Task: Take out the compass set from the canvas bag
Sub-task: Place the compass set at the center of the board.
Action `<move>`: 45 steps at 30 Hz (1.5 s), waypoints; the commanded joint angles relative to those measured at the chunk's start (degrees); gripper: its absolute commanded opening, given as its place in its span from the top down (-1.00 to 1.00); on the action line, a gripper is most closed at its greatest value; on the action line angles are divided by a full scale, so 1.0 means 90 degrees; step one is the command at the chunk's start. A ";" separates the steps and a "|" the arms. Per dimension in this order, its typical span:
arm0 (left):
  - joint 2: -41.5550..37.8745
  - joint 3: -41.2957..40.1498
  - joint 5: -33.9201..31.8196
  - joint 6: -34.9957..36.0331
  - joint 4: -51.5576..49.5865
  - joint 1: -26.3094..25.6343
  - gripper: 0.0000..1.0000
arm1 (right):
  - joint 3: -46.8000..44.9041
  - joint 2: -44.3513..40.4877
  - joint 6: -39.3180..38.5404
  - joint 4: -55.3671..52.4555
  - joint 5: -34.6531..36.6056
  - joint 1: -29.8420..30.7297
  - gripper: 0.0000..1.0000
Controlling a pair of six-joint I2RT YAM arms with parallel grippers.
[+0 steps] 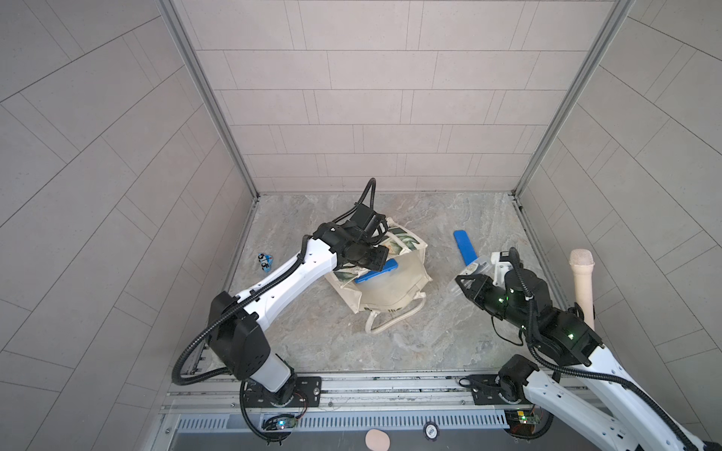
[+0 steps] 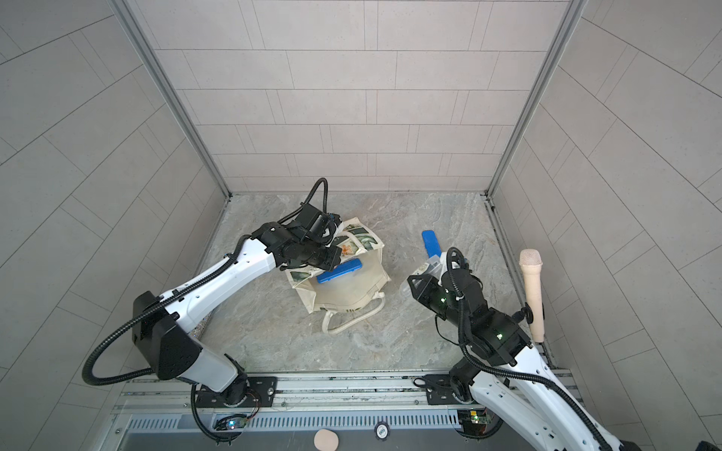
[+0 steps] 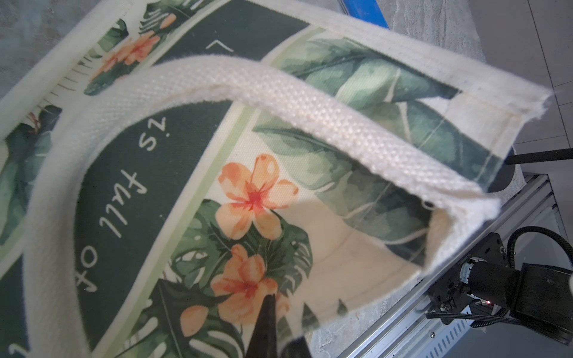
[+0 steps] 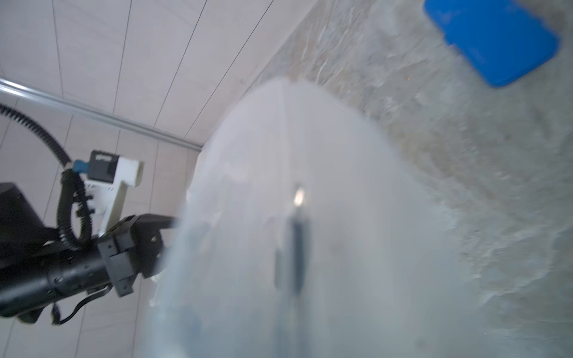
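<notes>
The left gripper (image 1: 373,259), closed, pinches the canvas bag (image 1: 390,296) by its printed side. The right gripper (image 1: 469,282), closed, holds the clear compass set (image 4: 310,155) well apart from the bag. Removal appears done; only setting down remains. A blue-edged case (image 1: 377,271) sits in the bag, just beside the left gripper.

I read the cream canvas bag (image 3: 403,77) as matt woven cloth, its loop handle (image 3: 310,105) ribbed webbing; the grey marbled desk (image 1: 429,343) looks smooth stone; the blue-lidded clear case (image 1: 464,248), glossy plastic.

Canvas bag (image 1: 390,291) open; compass set (image 1: 465,250) outside
</notes>
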 commanded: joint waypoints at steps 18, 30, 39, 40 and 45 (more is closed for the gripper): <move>-0.0478 0.0297 -0.0509 0.0491 -0.0459 0.0064 1.00 | 0.5087 0.7673 -0.4200 -0.2775 0.1476 -0.1258 0.62; -0.0431 0.0414 -0.0275 0.0670 -0.0510 0.0133 1.00 | 0.6912 0.9901 -0.4642 -0.3725 0.3592 -0.0891 0.58; -0.0449 0.0374 -0.0264 0.0687 -0.0553 0.0133 1.00 | 0.6718 1.0407 -0.4554 -0.3641 0.4135 -0.0910 0.60; -0.0446 0.0375 -0.0279 0.0692 -0.0554 0.0133 1.00 | 0.6703 1.0441 -0.4554 -0.3641 0.4142 -0.0919 0.58; -0.0449 0.0385 -0.0279 0.0660 -0.0574 0.0133 1.00 | 0.6546 1.0580 -0.4510 -0.3510 0.4025 -0.1046 0.44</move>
